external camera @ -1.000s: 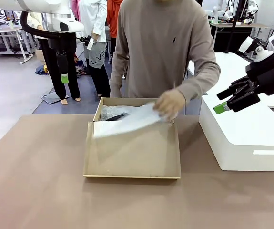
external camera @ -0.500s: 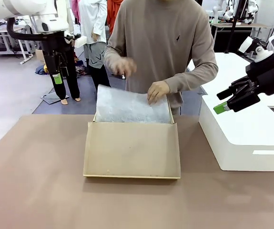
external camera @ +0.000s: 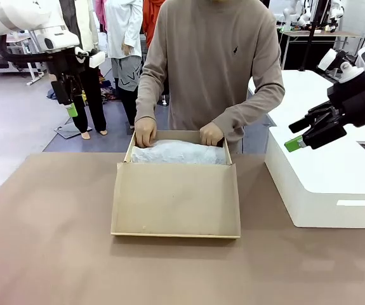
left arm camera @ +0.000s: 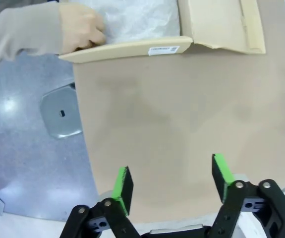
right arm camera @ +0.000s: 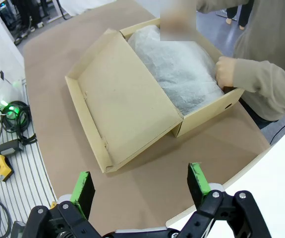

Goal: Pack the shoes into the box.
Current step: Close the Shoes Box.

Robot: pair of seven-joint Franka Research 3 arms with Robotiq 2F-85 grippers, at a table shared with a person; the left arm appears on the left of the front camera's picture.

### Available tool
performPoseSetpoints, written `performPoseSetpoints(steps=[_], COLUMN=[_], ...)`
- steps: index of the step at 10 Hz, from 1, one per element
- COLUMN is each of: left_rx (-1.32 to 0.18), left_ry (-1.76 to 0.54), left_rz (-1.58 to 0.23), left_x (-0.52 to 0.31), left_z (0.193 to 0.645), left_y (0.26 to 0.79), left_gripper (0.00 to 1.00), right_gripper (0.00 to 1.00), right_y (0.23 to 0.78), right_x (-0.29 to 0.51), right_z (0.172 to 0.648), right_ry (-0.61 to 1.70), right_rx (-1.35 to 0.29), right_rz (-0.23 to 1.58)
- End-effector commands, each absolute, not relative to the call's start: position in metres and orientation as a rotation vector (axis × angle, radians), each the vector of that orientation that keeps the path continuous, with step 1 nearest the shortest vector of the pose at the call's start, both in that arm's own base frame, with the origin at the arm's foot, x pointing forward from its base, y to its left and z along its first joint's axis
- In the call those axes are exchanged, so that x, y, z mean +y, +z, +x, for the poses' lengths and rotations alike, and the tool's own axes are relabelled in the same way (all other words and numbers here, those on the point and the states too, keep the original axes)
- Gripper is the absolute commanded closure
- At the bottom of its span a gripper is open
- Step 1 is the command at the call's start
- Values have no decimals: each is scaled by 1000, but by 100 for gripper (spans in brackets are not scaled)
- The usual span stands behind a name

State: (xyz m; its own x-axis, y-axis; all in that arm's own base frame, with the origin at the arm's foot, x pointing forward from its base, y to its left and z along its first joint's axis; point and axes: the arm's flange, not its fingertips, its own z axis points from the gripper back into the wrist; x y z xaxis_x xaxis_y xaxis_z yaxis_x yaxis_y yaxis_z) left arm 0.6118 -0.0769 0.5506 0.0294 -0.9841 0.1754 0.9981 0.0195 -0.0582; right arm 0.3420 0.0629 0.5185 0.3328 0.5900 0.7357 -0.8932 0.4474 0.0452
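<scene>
The tan box (external camera: pixel 176 200) sits mid-table, its hinged lid lying open and flat toward me. White tissue paper (external camera: pixel 178 152) covers the inside, so the shoes are hidden. A person's hands (external camera: pixel 145 132) rest on the far rim at both corners. My left gripper (external camera: pixel 71 105) hangs high off the table's far left corner, open and empty. In the left wrist view the left gripper (left arm camera: pixel 172 166) looks down on bare table, with the box (left arm camera: pixel 127 48) far ahead. My right gripper (external camera: pixel 296 135) hovers open over the white block. The right wrist view shows it (right arm camera: pixel 140 173) facing the box (right arm camera: pixel 122 99).
A large white block (external camera: pixel 334 178) stands on the table's right side, close to the box. The person stands right behind the box at the far edge. The brown tabletop (external camera: pixel 49 241) stretches bare to the left of and in front of the lid.
The person has laid the tissue paper down over the box's inside and set both hands on its rim. My left arm has drifted left. The right arm has not moved.
</scene>
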Motion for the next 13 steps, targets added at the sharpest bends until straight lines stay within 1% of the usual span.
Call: performPoseSetpoints(steps=[1,3,4,9,11,12,13], left_rx=[-137,-133,-124,-101,-111,-27,-107], left_ry=[-1526,-1518,-1518,-1513,-1469,-1318,-1510], left_rz=[-208,-207,-203,-188,-184,-36,-194], left_x=[-72,-72,-70,-68,-70,-75,-72], left_z=[603,603,603,601,599,600,608], left_y=[547,549,549,554,557,560,557], left_gripper=[57,95,100,100,100,100,100], right_gripper=[0,0,0,0,0,0,0], right_y=[516,516,516,516,516,516,516], right_x=[64,64,64,64,64,64,64], right_z=[346,346,346,346,346,346,346], right_ry=[1039,1039,1039,1039,1039,1039,1039], right_rx=[-746,-746,-746,-746,-746,-746,-746], right_rz=[519,519,519,519,519,519,519])
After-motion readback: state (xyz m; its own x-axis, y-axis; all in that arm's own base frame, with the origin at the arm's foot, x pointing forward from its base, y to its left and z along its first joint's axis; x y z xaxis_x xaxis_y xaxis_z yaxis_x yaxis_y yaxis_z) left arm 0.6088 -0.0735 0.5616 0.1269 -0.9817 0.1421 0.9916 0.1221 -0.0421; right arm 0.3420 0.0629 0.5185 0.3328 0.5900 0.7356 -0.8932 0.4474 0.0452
